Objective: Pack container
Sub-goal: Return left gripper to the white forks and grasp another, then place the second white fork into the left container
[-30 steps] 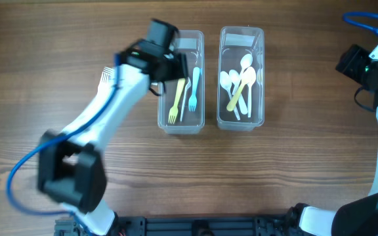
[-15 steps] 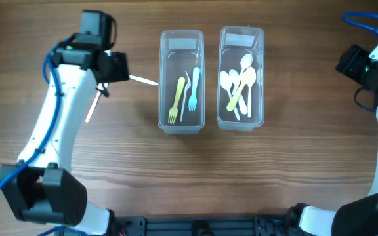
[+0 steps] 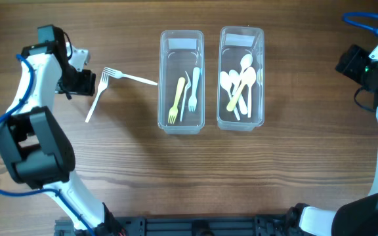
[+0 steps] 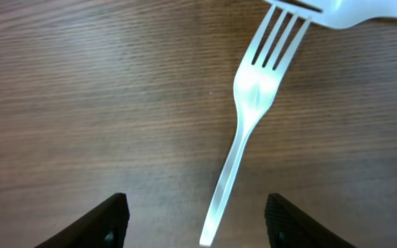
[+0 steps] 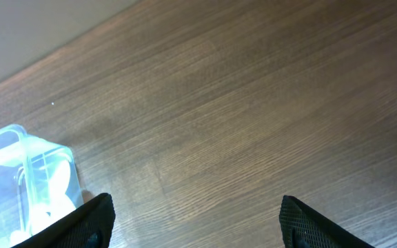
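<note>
Left gripper [image 4: 200, 224] spread, empty, nearer arm. White fork [image 4: 252, 96] on table just ahead, handle end between fingers, seemingly untouched, long axis toward gripper, tines away. Fork container [image 3: 161, 98] well right. Right gripper [image 5: 195, 227] spread, far

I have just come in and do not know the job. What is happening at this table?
The robot is sorting plastic cutlery: forks go in the fork box, spoons in the spoon box. Two white forks lie loose on the table beside the fork box, their heads close together. The left fingers hover open above one of them, holding nothing. The right fingers are open too, off to the side.
</note>
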Controlling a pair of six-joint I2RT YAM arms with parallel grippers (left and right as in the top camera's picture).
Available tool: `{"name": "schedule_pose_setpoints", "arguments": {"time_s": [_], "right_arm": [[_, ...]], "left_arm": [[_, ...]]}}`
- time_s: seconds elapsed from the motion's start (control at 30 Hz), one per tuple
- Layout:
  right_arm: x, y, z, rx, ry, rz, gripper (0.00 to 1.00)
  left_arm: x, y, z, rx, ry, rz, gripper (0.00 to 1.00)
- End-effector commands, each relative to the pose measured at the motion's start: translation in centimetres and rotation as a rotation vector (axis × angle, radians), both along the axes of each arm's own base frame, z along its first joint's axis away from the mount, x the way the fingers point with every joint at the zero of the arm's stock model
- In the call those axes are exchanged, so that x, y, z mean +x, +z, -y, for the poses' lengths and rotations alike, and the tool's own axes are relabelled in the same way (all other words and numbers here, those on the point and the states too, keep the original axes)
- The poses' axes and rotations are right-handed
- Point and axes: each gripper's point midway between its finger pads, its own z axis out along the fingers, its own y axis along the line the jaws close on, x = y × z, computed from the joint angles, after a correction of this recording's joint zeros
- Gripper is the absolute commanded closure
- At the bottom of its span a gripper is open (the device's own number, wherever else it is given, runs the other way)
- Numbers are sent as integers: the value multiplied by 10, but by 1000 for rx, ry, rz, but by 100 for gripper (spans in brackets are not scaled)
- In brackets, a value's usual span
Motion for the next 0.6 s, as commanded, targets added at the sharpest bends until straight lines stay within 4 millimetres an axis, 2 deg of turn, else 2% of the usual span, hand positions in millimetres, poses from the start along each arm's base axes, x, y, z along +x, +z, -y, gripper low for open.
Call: {"name": "schedule_pose_setpoints", "arguments": {"time_s": [0.0, 0.07, 0.4, 0.5, 0.57], "right_arm": [[-2, 1, 2, 4, -15, -4, 23], [-2, 1, 2, 5, -16, -6, 23], [-2, 1, 2, 3, -15, -3, 23], [-2, 1, 2, 1, -18, -4, 23], [-3, 1, 5, -11, -28, -10, 23]], "left_arm": [[1, -26, 0, 6, -62, -43, 39], [0, -33, 0, 7, -106, -55, 47], [4, -60, 24, 9, -193, -100, 45], [8, -65, 25, 27, -199, -96, 46], [6, -70, 23, 26, -196, -110, 49]]}}
